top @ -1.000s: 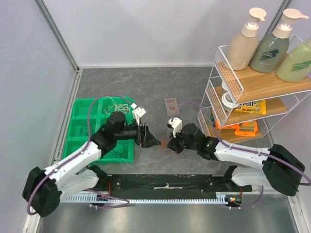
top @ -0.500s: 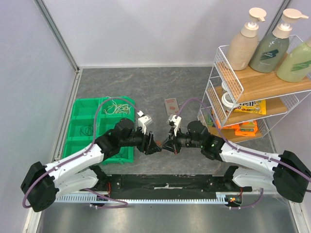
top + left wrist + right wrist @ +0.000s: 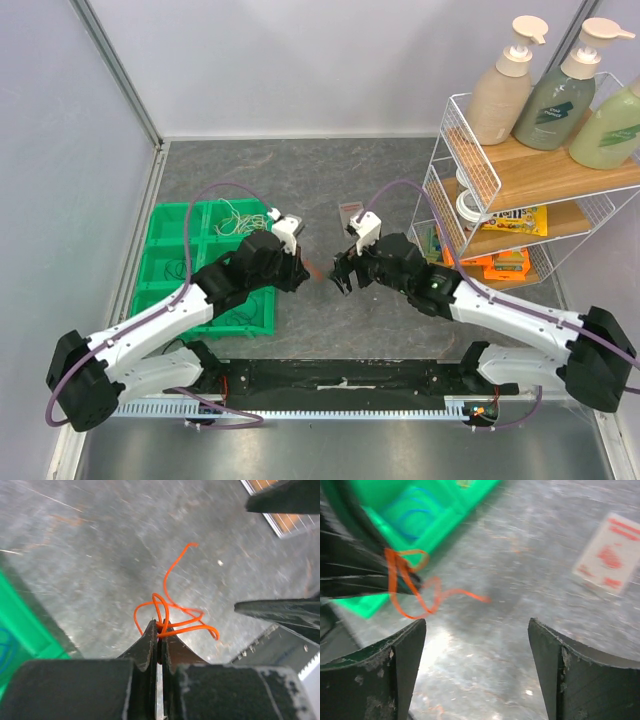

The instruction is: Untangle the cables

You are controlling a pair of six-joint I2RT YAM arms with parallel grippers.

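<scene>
My left gripper (image 3: 159, 630) pinches the thin looped orange wire (image 3: 166, 582), alone above the grey tabletop (image 3: 300, 170); my right gripper (image 3: 476, 630) gapes empty. In the green compartmented tray (image 3: 158, 222) other wires (image 3: 235, 215) lie sorted; this one is not yet binned.

A white wire rack (image 3: 470, 150) is taken as the reference. Three pump bottles (image 3: 558, 95) are carried on its top shelf. A tape roll (image 3: 466, 206) and a yellow packet (image 3: 515, 219) are held on its middle shelf. A small printed card (image 3: 352, 216) is laid flat just left of the rack. A green compartment tray (image 3: 158, 250) is set well to the rack's left.
</scene>
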